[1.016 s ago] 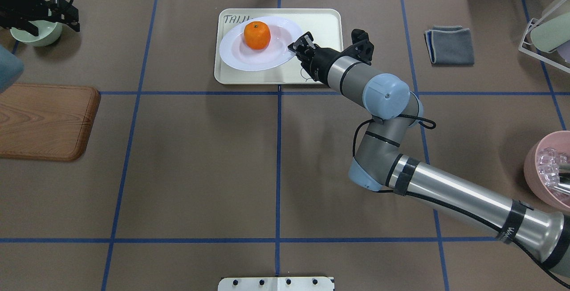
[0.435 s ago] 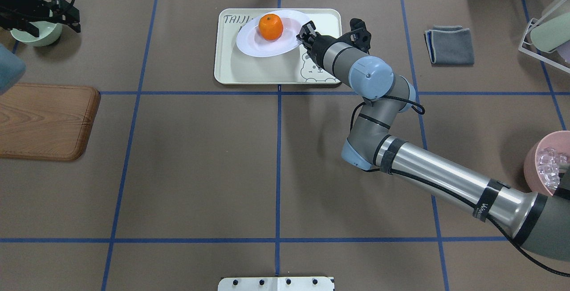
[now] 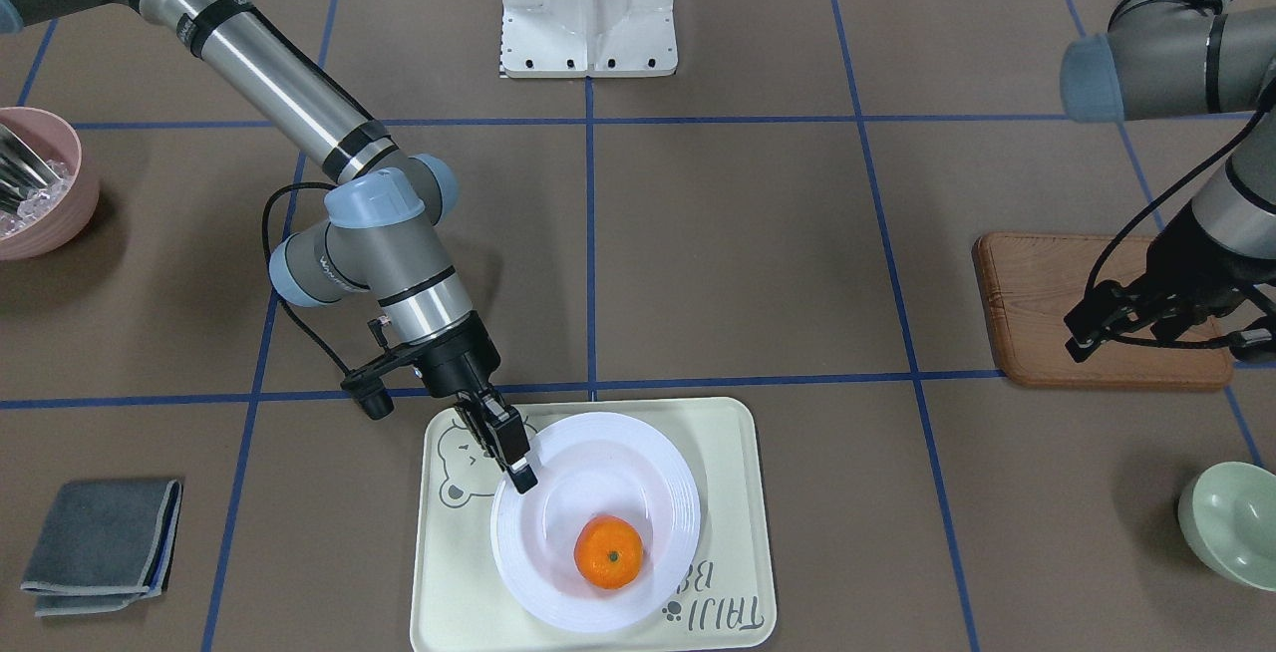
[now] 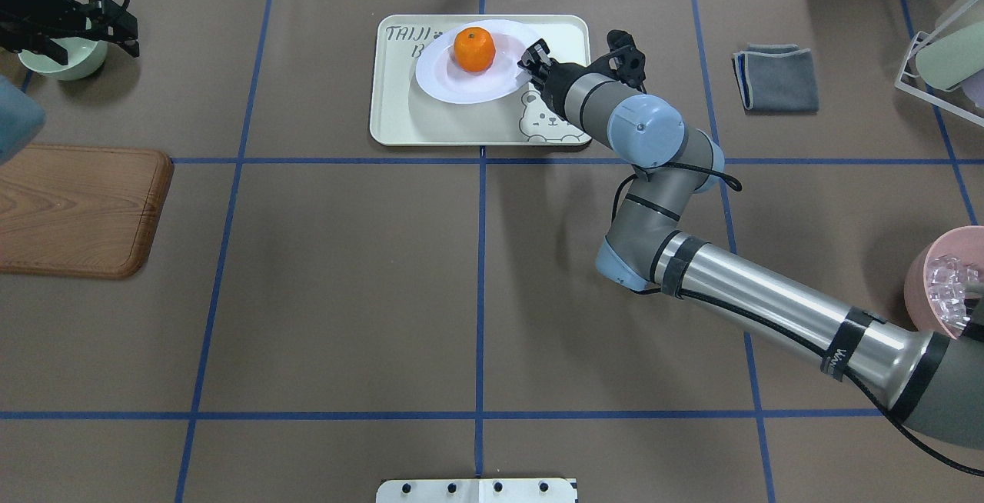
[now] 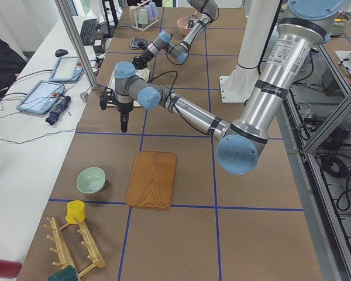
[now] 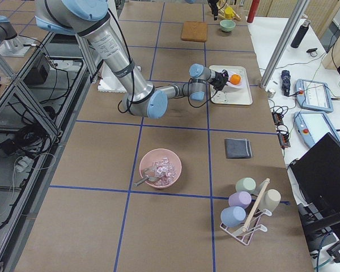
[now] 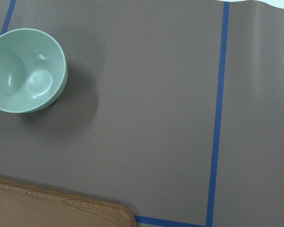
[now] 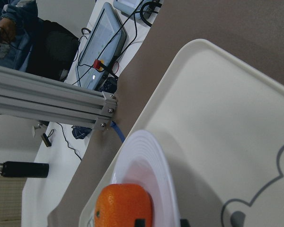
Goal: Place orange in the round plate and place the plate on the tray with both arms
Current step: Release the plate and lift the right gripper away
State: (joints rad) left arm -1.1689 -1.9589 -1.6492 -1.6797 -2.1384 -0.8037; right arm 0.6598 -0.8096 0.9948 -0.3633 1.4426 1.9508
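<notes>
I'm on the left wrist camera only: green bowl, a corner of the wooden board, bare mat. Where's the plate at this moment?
Observer: The round plate is over the far half of the tray. I cannot tell whether it rests on it.
Operator: Is the fruit in it?
Observer: Yes, the orange sits in the plate's sunken centre.
Operator: Who has the plate?
Observer: The right gripper is opening at the plate's rim, alone.
Operator: And my gripper?
Observer: The left gripper hangs by the wooden board, far from the tray, with nothing in it.
</notes>
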